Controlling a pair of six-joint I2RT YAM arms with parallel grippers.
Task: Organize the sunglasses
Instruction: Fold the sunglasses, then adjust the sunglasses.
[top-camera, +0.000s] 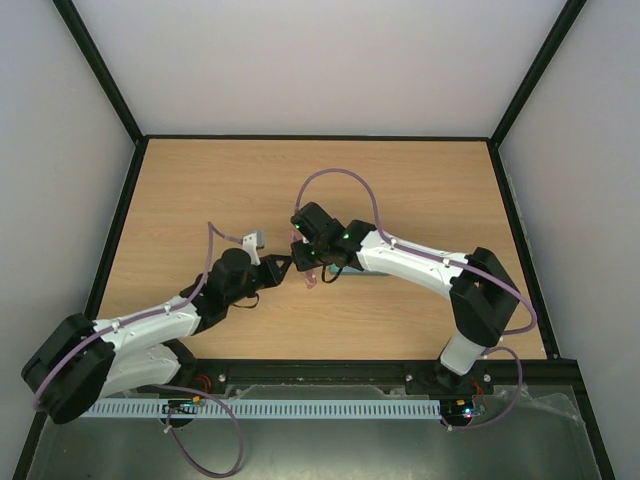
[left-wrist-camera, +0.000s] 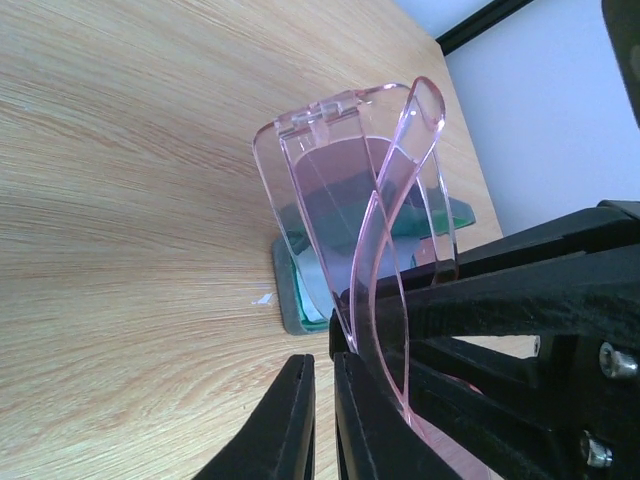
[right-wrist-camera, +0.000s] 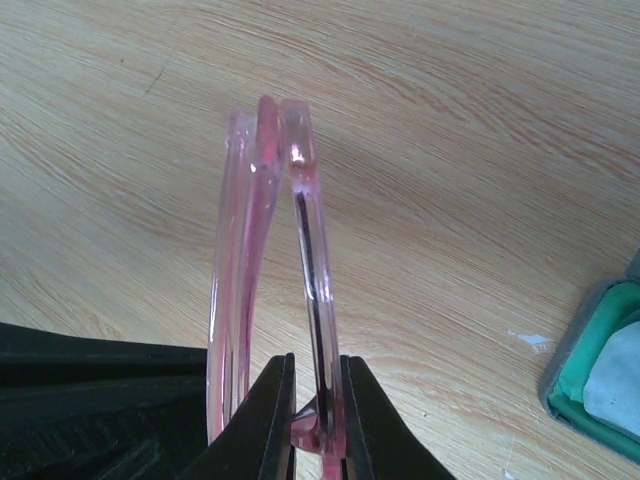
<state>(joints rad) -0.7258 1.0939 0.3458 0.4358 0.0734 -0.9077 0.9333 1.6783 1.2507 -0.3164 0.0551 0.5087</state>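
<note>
**A:** Where are the sunglasses (left-wrist-camera: 345, 190)?

**B:** Near the middle of the table (top-camera: 420, 190), between the two grippers. They are folded and standing on edge. As far as I can tell they are held clear of the wood.

**A:** What do they look like?

**B:** They have a thin, glossy, see-through pink frame and pinkish-purple lenses. The slim arms are folded in, and one curves across a lens. From the right wrist they show edge-on, as narrow pink strips side by side. One arm has a dark wire core inside it.

**A:** Who has them?

**B:** The right gripper (right-wrist-camera: 318, 380) is clamped on that wired arm, with a finger on either side.

**A:** And the left?

**B:** The left gripper (left-wrist-camera: 322, 372) sits right against them with its fingers almost together. Only a slit of wood shows between them, and I see nothing in the slit. A pink arm crosses in front of one finger.

**A:** Anything close by?

**B:** The case (left-wrist-camera: 283, 295) lies just beside them. It is grey-blue and open, with a green lining.
</note>
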